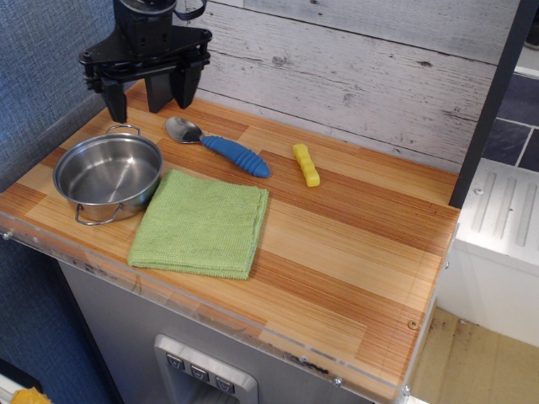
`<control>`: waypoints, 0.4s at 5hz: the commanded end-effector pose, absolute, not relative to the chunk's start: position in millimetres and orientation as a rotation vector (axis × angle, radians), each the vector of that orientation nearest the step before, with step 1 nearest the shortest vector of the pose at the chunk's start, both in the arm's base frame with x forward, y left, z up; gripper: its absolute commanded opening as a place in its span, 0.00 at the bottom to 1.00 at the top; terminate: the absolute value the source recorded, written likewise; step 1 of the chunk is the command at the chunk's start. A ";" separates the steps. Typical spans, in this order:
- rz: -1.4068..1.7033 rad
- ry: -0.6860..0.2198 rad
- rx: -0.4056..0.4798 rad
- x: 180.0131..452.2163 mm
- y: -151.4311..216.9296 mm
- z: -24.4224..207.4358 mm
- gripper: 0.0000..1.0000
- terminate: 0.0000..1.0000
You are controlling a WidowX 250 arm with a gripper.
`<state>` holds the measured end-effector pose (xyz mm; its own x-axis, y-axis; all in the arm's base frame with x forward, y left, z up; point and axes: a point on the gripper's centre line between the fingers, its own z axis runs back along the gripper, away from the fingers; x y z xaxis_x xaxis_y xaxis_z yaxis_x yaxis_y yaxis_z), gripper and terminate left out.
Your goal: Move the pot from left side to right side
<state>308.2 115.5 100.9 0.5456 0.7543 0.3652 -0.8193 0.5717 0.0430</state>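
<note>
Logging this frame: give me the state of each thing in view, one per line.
End effector: open, empty, in the air behind the pot.
Pot: upright, empty, on the left side of the counter, not gripped.
Cloth: folded flat, its left edge beside the pot.
Spoon: lying flat, bowl up.
Yellow piece: lying flat, apart from the rest.

Wooden counter (337,244) carries pot (108,176), green cloth (202,223), spoon (219,146), yellow piece (306,164).
</note>
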 end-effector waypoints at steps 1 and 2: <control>0.845 -0.348 0.276 299.1 118.7 87.7 1.00 0.00; 0.837 -0.300 0.283 290.5 122.9 68.2 1.00 0.00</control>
